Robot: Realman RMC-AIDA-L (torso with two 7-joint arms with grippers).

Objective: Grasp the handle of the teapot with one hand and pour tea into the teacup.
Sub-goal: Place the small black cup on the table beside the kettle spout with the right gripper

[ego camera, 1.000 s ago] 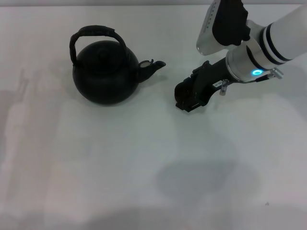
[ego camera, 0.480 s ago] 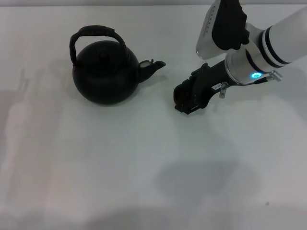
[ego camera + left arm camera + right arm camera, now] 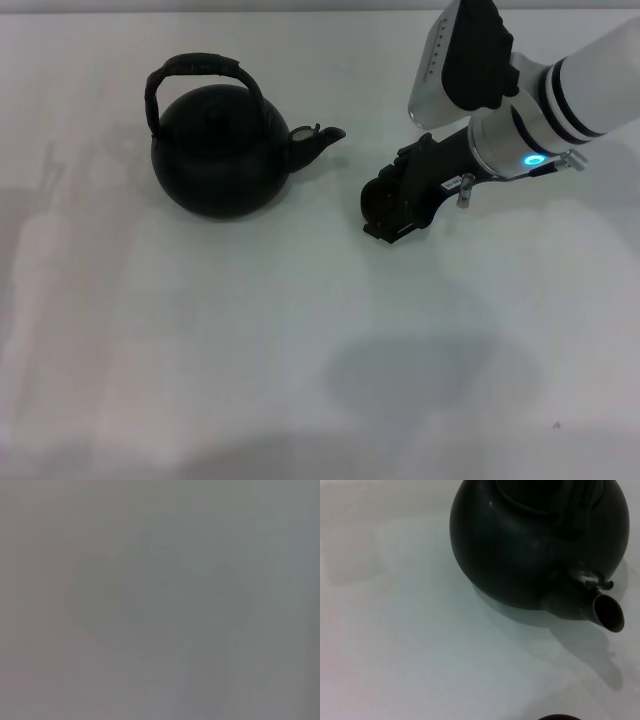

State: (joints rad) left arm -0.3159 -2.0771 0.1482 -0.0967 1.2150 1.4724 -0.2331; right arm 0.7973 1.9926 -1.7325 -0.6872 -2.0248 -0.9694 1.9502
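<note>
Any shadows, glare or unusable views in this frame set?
Head view: soft dark shadow blob on the table toward its near edge, no glare. Left wrist view: featureless grey blur, unusable. Right wrist view: teapot throws a soft shadow beneath its spout.

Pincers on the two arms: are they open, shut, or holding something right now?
Left pincer: not in view.
Right pincer: low over the table, right of the teapot; open or shut cannot be told.

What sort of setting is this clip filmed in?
Probably a lab or test bench, not a kitchen: a plain white table holds only a black teapot and a small dark cup, with the right gripper nearby.
</note>
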